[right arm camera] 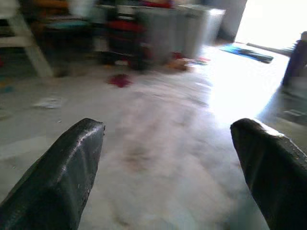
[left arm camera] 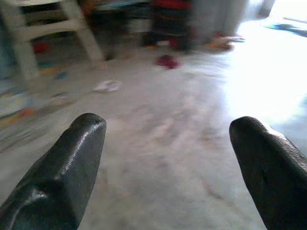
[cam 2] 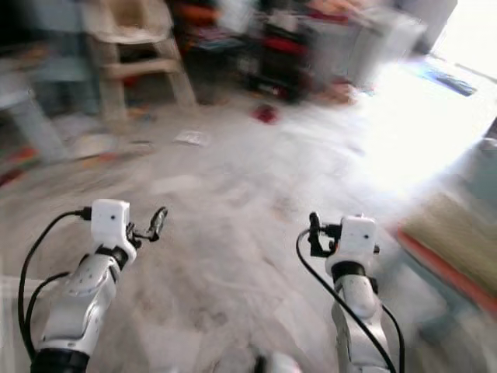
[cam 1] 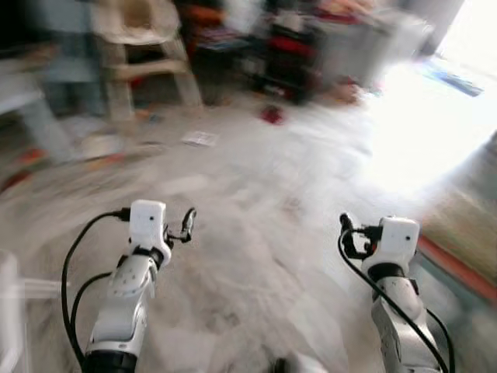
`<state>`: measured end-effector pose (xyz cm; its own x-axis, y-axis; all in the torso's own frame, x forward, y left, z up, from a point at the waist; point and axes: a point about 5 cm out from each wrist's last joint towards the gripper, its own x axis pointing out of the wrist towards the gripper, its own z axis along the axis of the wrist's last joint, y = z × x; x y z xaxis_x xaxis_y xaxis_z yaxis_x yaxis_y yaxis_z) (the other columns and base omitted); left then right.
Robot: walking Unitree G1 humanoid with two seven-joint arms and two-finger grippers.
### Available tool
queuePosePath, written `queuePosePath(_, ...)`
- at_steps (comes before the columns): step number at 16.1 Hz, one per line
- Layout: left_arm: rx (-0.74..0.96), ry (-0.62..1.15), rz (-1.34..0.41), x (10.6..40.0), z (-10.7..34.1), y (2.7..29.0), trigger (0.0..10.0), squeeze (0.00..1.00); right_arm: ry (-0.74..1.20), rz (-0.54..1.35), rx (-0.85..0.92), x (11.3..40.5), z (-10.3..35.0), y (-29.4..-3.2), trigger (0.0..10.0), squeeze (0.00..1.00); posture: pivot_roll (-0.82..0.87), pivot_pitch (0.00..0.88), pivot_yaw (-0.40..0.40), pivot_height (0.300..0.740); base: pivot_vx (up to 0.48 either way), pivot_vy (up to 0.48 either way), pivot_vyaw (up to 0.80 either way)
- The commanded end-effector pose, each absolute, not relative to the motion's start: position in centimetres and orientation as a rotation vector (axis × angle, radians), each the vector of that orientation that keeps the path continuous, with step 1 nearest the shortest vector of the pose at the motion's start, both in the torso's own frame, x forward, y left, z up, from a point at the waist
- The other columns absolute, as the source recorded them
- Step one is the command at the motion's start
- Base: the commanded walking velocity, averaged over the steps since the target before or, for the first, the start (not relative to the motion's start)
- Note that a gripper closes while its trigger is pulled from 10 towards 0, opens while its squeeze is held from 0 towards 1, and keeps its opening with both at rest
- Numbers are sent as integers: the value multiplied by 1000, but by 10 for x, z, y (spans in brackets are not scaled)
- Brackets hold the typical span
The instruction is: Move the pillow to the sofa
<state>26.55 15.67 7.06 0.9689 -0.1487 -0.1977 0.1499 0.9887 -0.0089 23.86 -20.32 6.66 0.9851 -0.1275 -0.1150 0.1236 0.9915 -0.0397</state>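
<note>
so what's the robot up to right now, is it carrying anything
Nothing is being carried. The left gripper and right gripper are both held out in front of the robot over the grey floor, fingers open and empty. The head views are blurred, which suggests the robot is walking or turning. Ahead lie a small dark red object and a white scrap on the floor, with a pale high chair and cluttered furniture beyond. The pillow and the edge of the sofa can just be made out at the right.

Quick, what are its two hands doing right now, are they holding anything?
Left hand: open, fingers wide apart, holding nothing, out over the floor.
Right hand: open, fingers wide apart, holding nothing.
</note>
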Motion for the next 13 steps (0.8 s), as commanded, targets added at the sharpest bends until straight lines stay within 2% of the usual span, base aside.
queuePosePath(1, 10, 189, -193, 267, 75, 147, 10000, 0, 123, -139, -47, 239, 67, -207, 10000, 0, -26, 0, -28, 740, 289, 289, -800)
queuePosePath(5, 36, 192, -210, 274, 76, 151, 10000, 0, 123, -178, -33, 239, 64, -209, 10000, 0, -27, 0, -1, 740, 273, 272, -800)
queuePosePath(7, 34, 195, -222, 277, 78, 144, 10000, 0, 120, -173, -10, 240, 62, -205, 10000, 0, -22, 0, 16, 740, 0, 0, -728)
queuePosePath(13, 15, 212, -204, 266, 70, 146, 10000, 0, 125, -155, -16, 244, 61, -207, 10000, 0, -8, 0, -20, 740, 0, 0, 0)
